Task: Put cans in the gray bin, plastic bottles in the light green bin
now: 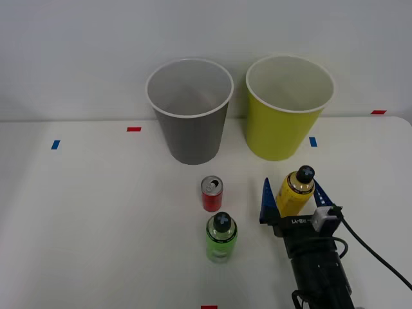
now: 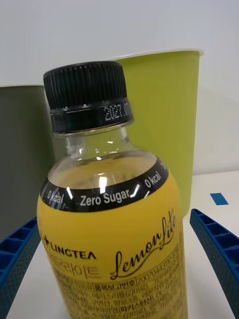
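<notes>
Between the wide-open blue fingers [image 1: 267, 201], not yet gripped: upright yellow bottle [image 1: 294, 191].

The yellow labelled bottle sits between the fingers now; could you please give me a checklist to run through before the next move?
1. Yellow black-capped plastic bottle stands between the blue ribbed fingers: ok.
2. Fingers open: ok.
3. Finger contact with the bottle: cannot tell.
4. Bottle upright: ok.
5. Tall lime white-rimmed bin upright beyond the bottle: ok.
6. Small red can and clear green bottle stand apart from the right gripper: ok.

Glossy plastic yellow bottle [image 2: 112, 234], ribbed black cap [image 2: 85, 89], matt table [image 1: 96, 212].
</notes>
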Robot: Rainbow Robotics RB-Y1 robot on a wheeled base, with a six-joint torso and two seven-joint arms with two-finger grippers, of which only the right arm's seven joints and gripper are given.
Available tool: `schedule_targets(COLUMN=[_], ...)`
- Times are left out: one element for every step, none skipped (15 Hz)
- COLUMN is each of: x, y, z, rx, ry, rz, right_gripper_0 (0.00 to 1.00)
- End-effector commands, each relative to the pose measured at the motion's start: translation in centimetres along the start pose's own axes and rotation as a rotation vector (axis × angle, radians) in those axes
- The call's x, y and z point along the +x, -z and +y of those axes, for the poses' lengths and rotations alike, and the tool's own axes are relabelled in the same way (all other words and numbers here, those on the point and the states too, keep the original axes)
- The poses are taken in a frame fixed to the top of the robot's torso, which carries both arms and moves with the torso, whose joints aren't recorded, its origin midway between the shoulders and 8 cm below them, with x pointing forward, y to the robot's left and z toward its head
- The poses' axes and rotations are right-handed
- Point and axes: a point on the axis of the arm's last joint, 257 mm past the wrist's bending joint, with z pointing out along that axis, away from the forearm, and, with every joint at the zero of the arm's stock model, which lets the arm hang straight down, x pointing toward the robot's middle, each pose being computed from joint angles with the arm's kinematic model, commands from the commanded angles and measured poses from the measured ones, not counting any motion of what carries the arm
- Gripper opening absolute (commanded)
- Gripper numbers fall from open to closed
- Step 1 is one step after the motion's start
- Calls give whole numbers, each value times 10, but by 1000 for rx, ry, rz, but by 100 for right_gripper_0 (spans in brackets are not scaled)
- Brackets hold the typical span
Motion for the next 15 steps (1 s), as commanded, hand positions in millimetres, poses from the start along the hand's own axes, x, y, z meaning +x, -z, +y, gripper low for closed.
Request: schedule_targets(x=[0, 0, 0, 0, 0, 0, 0, 0, 0, 0, 0, 0, 0, 1, 0], y=[-3, -2, -3, -3, -3, -3, -3, -2, -3, -3, -3, -3, -3, -3, -3], z=[0, 0, 1, 0, 0, 0, 1, 2, 4, 4, 5, 5, 6, 5, 5], rx=[3, 4, 2, 5, 5, 5, 4, 2, 2, 2, 1, 2, 0, 3, 3], ry=[2, 2, 2, 1, 1, 1, 3, 4, 3, 6, 7, 7, 8, 9, 12], rz=[2, 3, 2, 1, 3, 3, 3, 3, 2, 2, 2, 0, 0, 3, 1], right_gripper_0=[100, 100, 100, 100, 100, 100, 100, 100, 100, 100, 100, 100, 100, 100, 100])
